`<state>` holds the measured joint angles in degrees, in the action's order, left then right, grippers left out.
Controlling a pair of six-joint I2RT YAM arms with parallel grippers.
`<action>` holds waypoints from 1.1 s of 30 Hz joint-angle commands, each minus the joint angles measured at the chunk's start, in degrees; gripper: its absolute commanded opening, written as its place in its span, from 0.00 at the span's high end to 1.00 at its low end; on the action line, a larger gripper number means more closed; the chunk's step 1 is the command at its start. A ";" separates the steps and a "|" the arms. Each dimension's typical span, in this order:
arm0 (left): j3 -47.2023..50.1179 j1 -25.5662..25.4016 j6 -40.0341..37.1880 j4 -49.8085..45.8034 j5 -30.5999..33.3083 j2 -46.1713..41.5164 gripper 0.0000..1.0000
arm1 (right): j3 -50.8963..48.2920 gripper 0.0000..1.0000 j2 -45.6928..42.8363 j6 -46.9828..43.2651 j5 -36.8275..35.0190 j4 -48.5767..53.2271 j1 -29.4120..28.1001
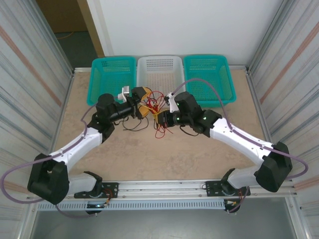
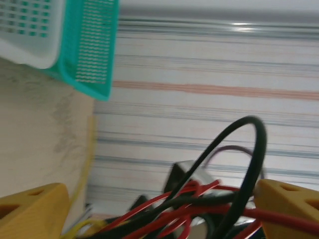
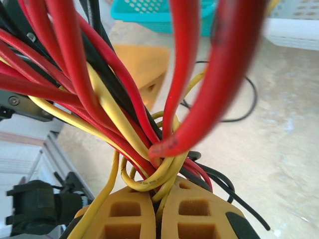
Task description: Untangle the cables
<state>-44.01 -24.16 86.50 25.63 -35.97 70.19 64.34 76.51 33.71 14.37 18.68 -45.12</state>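
The cables [image 1: 153, 106] are a tangle of thin red, black and yellow wires in the middle of the table, between my two grippers. My left gripper [image 1: 144, 102] stands open at the tangle's left side. In the left wrist view its yellow fingers [image 2: 35, 209] are spread wide, with red and black cables [image 2: 174, 211] lying across the gap of the left gripper [image 2: 159, 194]. My right gripper [image 1: 159, 118] is at the tangle's right side. In the right wrist view this right gripper [image 3: 160, 193] is shut on yellow cables [image 3: 149, 177], and red cables [image 3: 184, 74] fan out above it.
Three baskets line the far edge: teal [image 1: 113, 74], white [image 1: 160, 72] and teal [image 1: 208, 74]. A loose black wire [image 1: 130, 127] trails on the table near the left arm. Corrugated walls [image 1: 30, 89] close in both sides.
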 commanded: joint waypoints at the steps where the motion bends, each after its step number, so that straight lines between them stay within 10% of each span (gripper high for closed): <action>1: -4.21 2.36 -13.46 -17.73 -2.43 -4.83 0.01 | 3.56 1.00 -2.67 -0.71 -3.82 8.96 1.23; 7: -13.49 4.76 -38.57 -51.98 5.69 -6.91 0.01 | 6.31 1.00 -3.51 -2.12 -3.82 16.35 2.93; 14: -16.54 1.26 -50.53 -55.85 9.01 -12.20 0.02 | 11.24 1.00 0.41 -4.23 -4.60 24.49 3.39; 22: -14.25 -12.46 -37.97 -44.47 9.09 -6.45 0.10 | 14.24 1.00 4.42 -4.01 -6.02 26.72 2.02; 33: -8.69 -9.85 -18.92 -31.47 12.66 -3.24 0.23 | 13.60 1.00 4.56 -4.10 -4.18 23.30 -0.69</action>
<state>-52.53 -34.06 62.48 -11.46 -22.87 65.56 76.42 81.19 30.83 9.02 43.90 -45.06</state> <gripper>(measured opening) 0.766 0.064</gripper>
